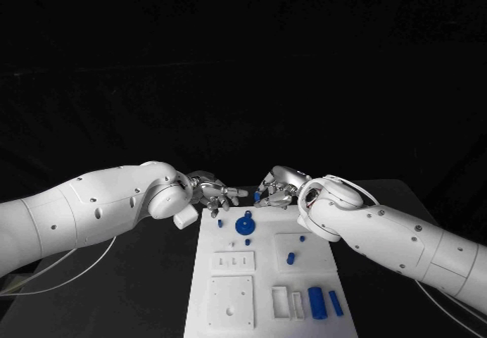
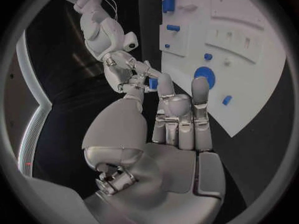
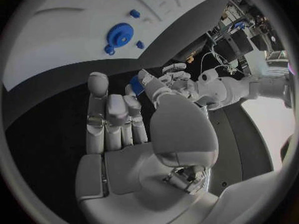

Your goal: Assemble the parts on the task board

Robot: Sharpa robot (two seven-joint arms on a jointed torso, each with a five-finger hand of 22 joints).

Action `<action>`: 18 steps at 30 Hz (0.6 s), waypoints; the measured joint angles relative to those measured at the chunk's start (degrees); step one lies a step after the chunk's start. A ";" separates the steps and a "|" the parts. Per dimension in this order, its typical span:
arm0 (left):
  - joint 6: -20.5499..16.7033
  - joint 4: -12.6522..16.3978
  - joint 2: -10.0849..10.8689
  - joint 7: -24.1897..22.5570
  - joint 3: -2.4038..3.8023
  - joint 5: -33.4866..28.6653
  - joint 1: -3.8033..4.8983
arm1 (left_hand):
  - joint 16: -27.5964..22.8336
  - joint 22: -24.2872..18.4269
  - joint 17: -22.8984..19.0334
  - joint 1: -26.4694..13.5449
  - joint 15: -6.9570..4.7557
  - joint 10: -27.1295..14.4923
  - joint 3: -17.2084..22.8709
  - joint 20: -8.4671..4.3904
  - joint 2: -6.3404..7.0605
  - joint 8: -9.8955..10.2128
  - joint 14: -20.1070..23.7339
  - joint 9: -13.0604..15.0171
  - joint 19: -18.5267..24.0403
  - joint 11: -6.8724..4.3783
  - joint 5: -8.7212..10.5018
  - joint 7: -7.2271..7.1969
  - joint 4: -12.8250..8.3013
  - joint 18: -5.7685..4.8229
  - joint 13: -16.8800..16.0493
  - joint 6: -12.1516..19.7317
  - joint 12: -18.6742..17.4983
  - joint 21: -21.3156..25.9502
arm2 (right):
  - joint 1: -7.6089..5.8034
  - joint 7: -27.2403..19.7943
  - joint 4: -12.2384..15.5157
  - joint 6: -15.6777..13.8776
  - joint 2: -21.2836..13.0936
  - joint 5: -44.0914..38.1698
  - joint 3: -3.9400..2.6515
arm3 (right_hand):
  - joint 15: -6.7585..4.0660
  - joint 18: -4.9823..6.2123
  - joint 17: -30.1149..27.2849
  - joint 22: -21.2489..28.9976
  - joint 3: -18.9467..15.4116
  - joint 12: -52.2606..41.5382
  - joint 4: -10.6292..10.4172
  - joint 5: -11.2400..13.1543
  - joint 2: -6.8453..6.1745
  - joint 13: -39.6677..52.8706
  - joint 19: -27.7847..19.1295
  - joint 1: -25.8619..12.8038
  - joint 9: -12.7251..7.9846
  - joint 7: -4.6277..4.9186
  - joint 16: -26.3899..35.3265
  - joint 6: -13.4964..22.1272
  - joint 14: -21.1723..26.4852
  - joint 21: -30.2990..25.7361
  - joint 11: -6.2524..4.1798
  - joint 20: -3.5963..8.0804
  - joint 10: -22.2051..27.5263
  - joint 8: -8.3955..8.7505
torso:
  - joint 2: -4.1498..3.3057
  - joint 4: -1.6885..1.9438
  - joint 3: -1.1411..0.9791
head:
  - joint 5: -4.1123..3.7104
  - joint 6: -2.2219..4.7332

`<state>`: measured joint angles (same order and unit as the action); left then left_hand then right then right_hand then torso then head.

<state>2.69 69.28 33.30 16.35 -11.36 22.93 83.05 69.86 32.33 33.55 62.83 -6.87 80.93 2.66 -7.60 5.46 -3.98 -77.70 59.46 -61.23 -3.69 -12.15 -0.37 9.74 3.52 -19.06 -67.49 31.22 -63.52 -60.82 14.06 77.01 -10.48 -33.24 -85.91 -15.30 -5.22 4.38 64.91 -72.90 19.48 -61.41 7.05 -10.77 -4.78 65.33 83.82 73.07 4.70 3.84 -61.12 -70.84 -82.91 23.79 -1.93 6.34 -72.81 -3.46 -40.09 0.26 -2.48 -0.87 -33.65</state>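
Two white arms are reaching in over a black bench (image 1: 142, 282), and the two silver robot hands are meeting just past the far edge of the white task board (image 1: 266, 282), which is lying in the middle of the bench. The left robot hand (image 1: 215, 194) and the right robot hand (image 1: 274, 191) are pointing their fingertips at each other, very close together. A small blue part (image 2: 152, 83) is sitting right between them. In the right wrist view that same blue part (image 3: 136, 83) is sitting at the tip of the right robot hand's thumb, and the fingers of the left robot hand are reaching toward it from the other side. So only the right robot hand is pinching it; the left one is still empty. The other fingers of each robot hand are side by side, some of them bent. On the task board, near its far edge, a round blue gear (image 1: 245, 225) is lying flat, with a tiny blue piece (image 1: 220, 224) just beside it toward the left edge. A little blue peg (image 1: 291, 258) is standing on a raised white block nearer the right edge. Two long blue bars (image 1: 317, 303) are lying side by side by the near right corner of the board, next to some white slots.
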 measured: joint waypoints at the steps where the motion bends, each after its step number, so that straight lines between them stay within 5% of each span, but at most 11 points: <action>1: -0.20 -0.05 -0.15 0.30 -0.02 0.27 0.00 | 0.00 0.18 -0.20 -0.08 0.00 0.00 0.16 0.00 0.08 0.01 0.00 0.10 0.00 0.00 0.00 0.00 0.16 0.00 0.04 0.00 0.00 0.24 | 0.00 0.21 0.02 0.06 0.17 -0.15 0.05 | 0.00 0.01 0.00 0.05 0.00 0.00 0.00 -0.01 0.00 0.00 0.00 0.00 0.00 0.00 0.00 0.00 0.00 0.00 0.00 0.00 0.00 0.00 | -0.01 -0.03 -0.01 | 0.02 -0.02; 18: -2.17 -0.43 -2.29 3.69 -0.09 3.57 -0.03 | 0.00 3.26 -1.52 -0.09 0.21 -0.40 0.18 -0.03 1.50 0.02 0.21 -2.02 -0.19 0.00 1.52 0.23 2.40 0.00 0.58 0.22 0.00 2.60 | -0.10 2.25 -0.33 0.90 2.13 -1.65 2.18 | 0.01 0.01 0.05 0.15 -0.01 0.00 -0.01 -1.89 -0.61 -0.07 0.00 0.15 0.30 -0.03 0.00 0.01 0.00 0.36 0.10 0.00 -0.09 -0.02 | -0.14 0.01 0.06 | 0.28 -0.37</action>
<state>0.52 68.85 31.01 20.04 -11.45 26.50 83.03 69.85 35.59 32.03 62.74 -6.66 80.53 2.84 -7.63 6.96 -3.96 -77.48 57.43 -61.41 -3.69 -10.63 -0.14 12.14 3.53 -18.48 -67.27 31.22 -60.92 -60.91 16.31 76.68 -9.58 -31.11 -87.56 -13.12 -5.21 4.38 64.96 -72.75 19.47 -61.41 7.04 -12.66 -5.39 65.26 83.82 73.22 5.00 3.82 -61.11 -70.83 -82.91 24.15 -1.83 6.33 -72.90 -3.48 -40.23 0.26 -2.42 -0.59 -34.02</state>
